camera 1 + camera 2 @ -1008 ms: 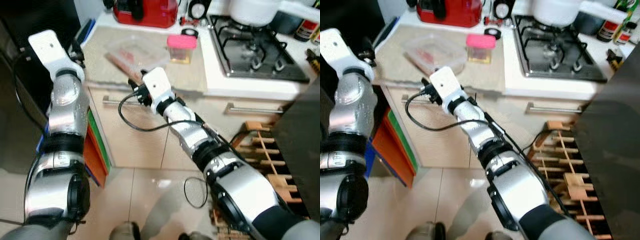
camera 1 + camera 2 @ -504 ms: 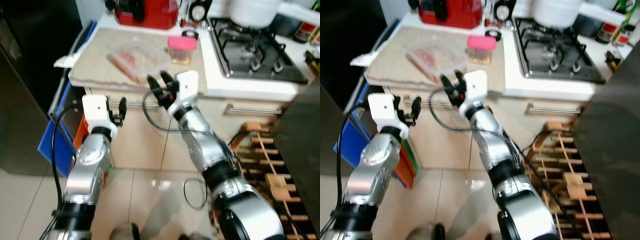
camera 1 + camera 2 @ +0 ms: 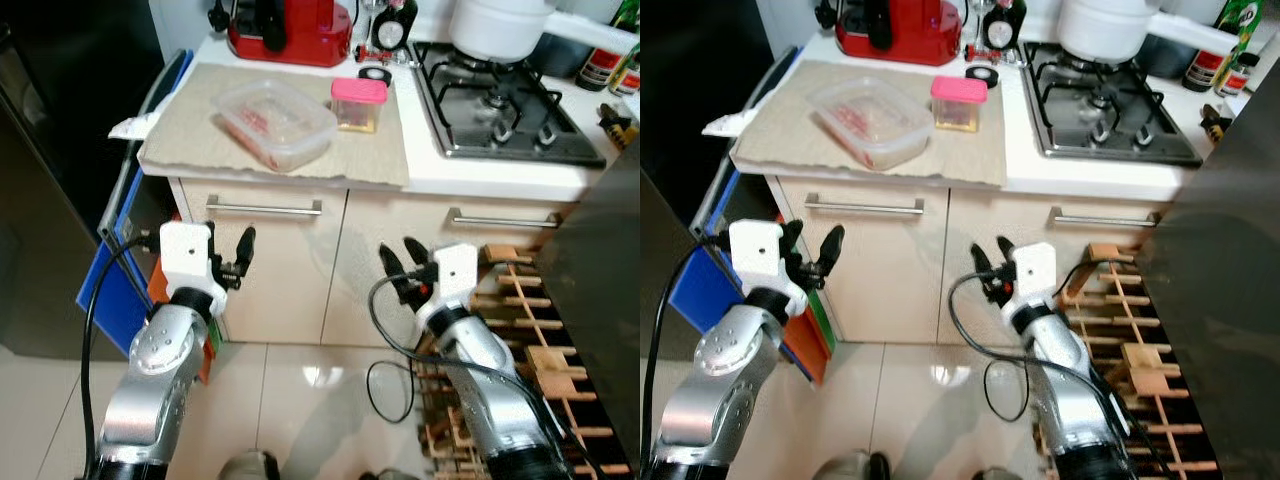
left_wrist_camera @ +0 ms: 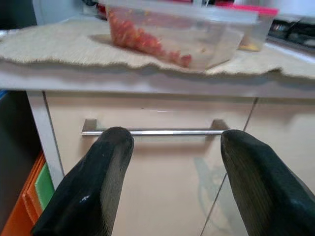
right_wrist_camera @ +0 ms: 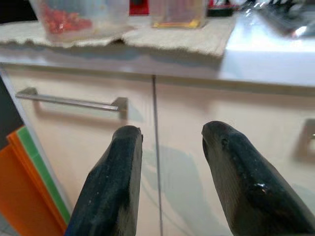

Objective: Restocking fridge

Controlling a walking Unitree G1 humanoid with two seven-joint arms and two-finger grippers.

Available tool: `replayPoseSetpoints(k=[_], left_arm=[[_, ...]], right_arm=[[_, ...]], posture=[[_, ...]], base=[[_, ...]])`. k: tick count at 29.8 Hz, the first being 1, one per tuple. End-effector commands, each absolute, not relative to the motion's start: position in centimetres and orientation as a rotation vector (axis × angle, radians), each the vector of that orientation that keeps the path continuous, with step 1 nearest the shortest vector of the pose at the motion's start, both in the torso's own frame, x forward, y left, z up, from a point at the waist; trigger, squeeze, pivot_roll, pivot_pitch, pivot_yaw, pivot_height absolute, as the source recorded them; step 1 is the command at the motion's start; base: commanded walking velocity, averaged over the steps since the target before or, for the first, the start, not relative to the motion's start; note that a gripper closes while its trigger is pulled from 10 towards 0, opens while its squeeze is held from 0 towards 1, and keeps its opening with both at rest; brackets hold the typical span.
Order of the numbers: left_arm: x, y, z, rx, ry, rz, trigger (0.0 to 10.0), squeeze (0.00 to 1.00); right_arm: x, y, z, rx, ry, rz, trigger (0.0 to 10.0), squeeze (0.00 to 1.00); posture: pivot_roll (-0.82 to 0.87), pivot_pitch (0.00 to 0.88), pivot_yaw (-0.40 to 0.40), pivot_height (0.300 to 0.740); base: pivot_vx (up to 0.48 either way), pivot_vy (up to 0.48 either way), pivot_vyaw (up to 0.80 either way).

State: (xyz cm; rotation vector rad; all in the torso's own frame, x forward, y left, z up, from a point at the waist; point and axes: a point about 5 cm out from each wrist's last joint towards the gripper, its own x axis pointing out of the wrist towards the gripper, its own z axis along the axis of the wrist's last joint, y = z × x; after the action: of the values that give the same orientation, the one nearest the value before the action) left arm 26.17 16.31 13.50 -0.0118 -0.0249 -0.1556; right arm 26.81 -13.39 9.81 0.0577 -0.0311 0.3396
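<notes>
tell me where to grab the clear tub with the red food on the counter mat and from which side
Grip the clear tub across its short sides, just under the lid rim, coming from the front edge of the counter. It sits flat but turned at an angle on the beige mat, so the wrist must turn to match. The pink-lidded container stands close on one side. Both the left gripper and the right gripper are open, below counter height.

We count two food containers on the beige mat: one clear plastic lidded tub of red food (image 3: 274, 122) and one small clear pot with a pink lid (image 3: 358, 103). Two silver bar handles (image 3: 263, 208) front the cream cupboards. One white saucepan (image 3: 497, 24) sits on one steel gas hob (image 3: 510, 112).
</notes>
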Motion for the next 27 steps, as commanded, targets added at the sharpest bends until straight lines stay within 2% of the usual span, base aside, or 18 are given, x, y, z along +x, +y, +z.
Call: replayPoseSetpoints(k=[1,5,15,23,27], left_arm=[[26.0,15.8,14.3,-0.019,-0.054,-0.184,10.0,0.00],[26.5,15.5,15.1,-0.019,-0.092,-0.172,10.0,0.00],[27.9,15.1,16.7,-0.026,-0.154,-0.160,10.0,0.00],[28.1,15.3,17.1,-0.051,-0.185,-0.121,10.0,0.00],[28.0,15.4,17.3,-0.069,-0.200,-0.097,10.0,0.00]], right_arm=[[27.0,-13.3,11.1,0.069,-0.068,0.336,10.0,0.00],[27.2,-12.9,12.1,0.066,-0.104,0.337,10.0,0.00],[29.5,-10.9,14.3,0.077,-0.162,0.378,10.0,0.00],[30.1,-10.8,14.5,0.068,-0.159,0.387,10.0,0.00],[30.2,-10.8,14.4,0.067,-0.154,0.391,10.0,0.00]], posture=[[0.02,0.000,-0.012,0.740],[0.02,0.000,-0.015,0.740],[0.02,0.000,-0.003,0.740],[0.02,0.000,-0.007,0.740],[0.02,0.000,-0.010,0.740]], base=[[0.000,0.000,0.00],[0.070,0.000,0.00],[0.419,0.000,0.00],[0.426,0.000,0.00],[0.386,0.284,0.00]])
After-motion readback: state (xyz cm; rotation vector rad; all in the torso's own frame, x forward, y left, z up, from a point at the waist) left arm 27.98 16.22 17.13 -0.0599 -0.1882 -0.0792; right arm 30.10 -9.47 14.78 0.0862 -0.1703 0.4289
